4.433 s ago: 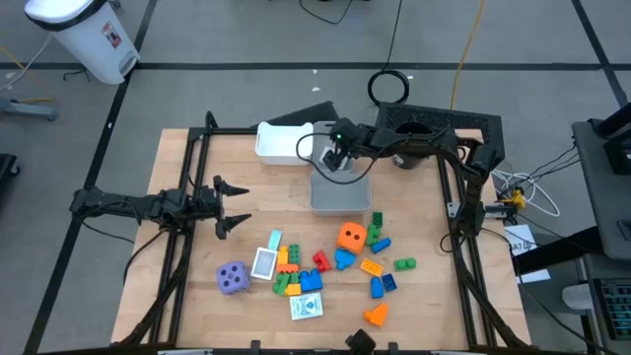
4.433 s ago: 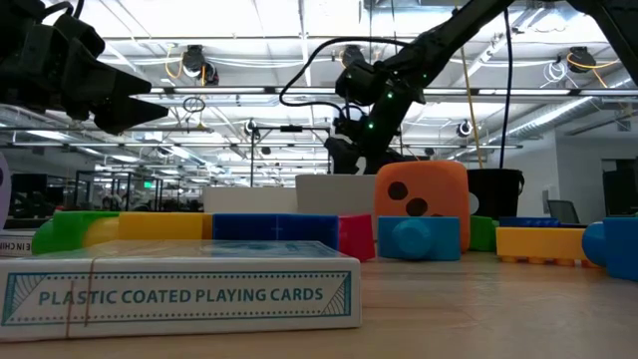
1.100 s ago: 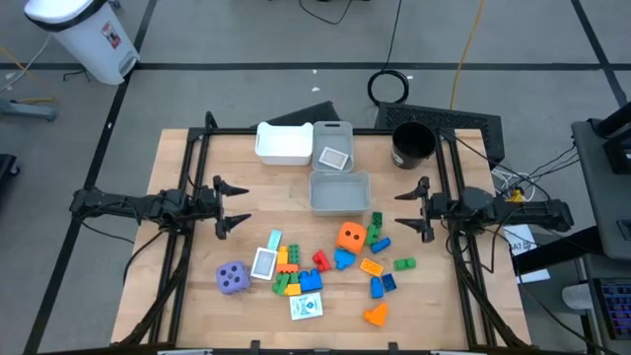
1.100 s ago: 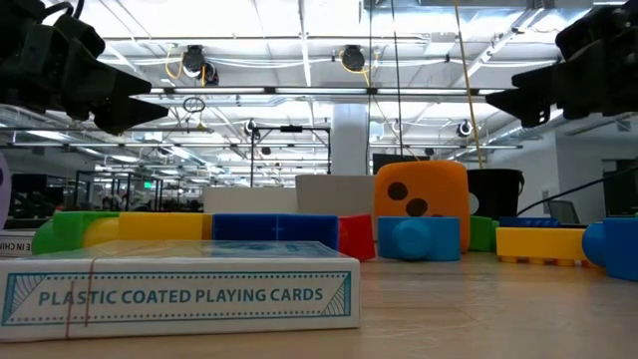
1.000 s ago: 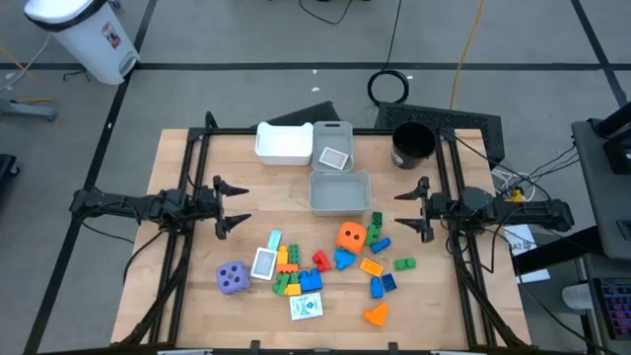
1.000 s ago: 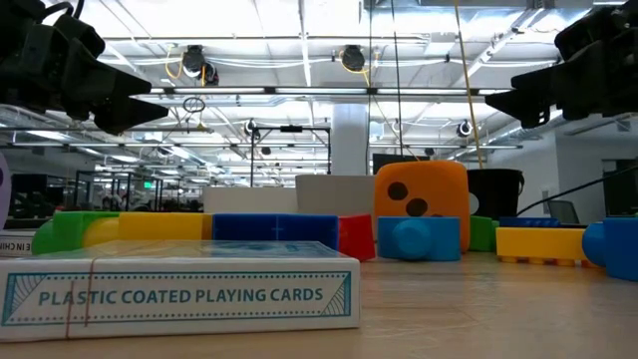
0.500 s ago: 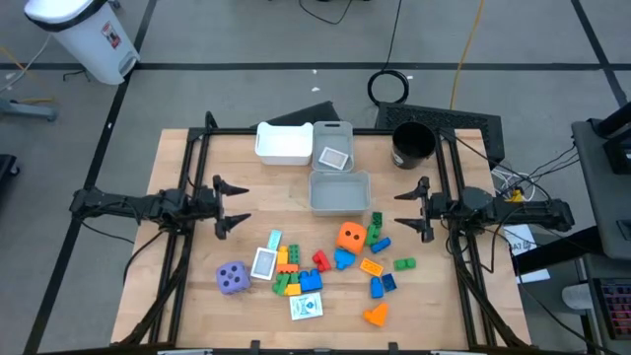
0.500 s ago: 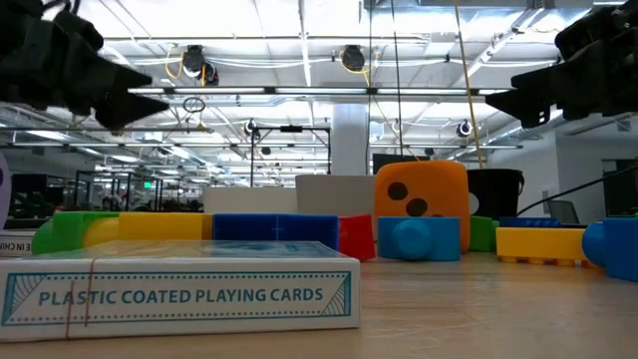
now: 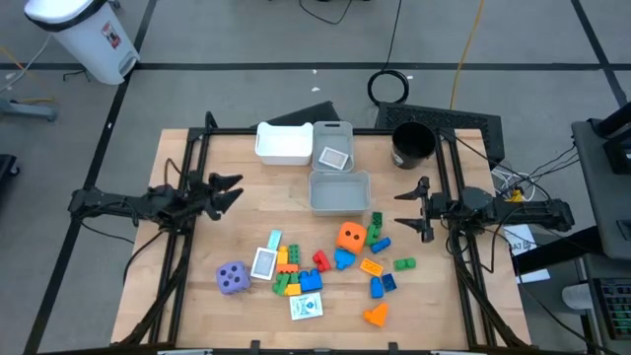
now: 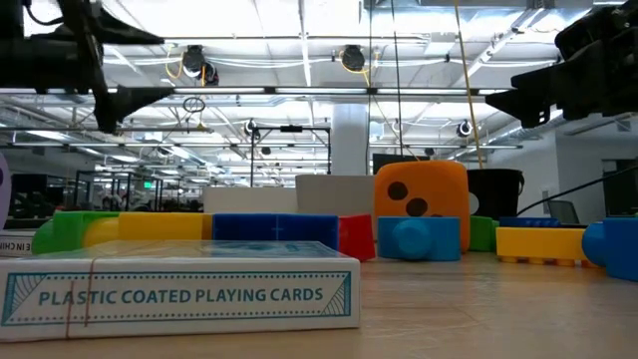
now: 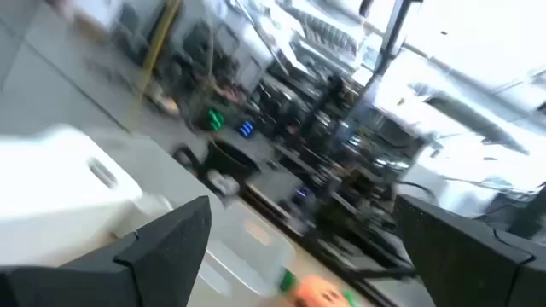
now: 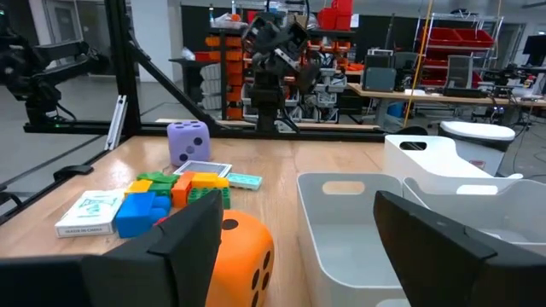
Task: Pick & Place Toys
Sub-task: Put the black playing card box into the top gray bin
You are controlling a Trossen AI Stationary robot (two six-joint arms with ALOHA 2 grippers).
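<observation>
A: On the left side of the wooden table [image 9: 246, 182], the left gripper [image 9: 225, 187] is seen above bare wood, well apart from the toys, with its fingers spread wide and nothing held between them.

B: And on the right side?

A: The right gripper [image 9: 414, 210] is held over the right edge of the table, just right of the grey bin [image 9: 340, 192]. Its fingers are parted and nothing is gripped.

B: Where are the toys found?

A: Near the front middle of the table, the building blocks [image 9: 296, 271] are clustered in red, blue, green, yellow and orange. The orange die [image 9: 350, 237] is set at the far side of the cluster, just near of the grey bin. The purple die [image 9: 232, 278] is placed at the left of the group, apart from the blocks. A boxed deck of playing cards [image 9: 306, 307] is laid at the near edge of the cluster, and a picture card [image 9: 264, 263] is set just left of the blocks.

B: And the bins?

A: At the far middle, a white bin [image 9: 283, 144] is seen, with a second grey bin [image 9: 333, 144] touching its right side; a small card [image 9: 334, 158] is lying inside the latter. A black cup [image 9: 412, 144] is stood to the right of them.
</observation>
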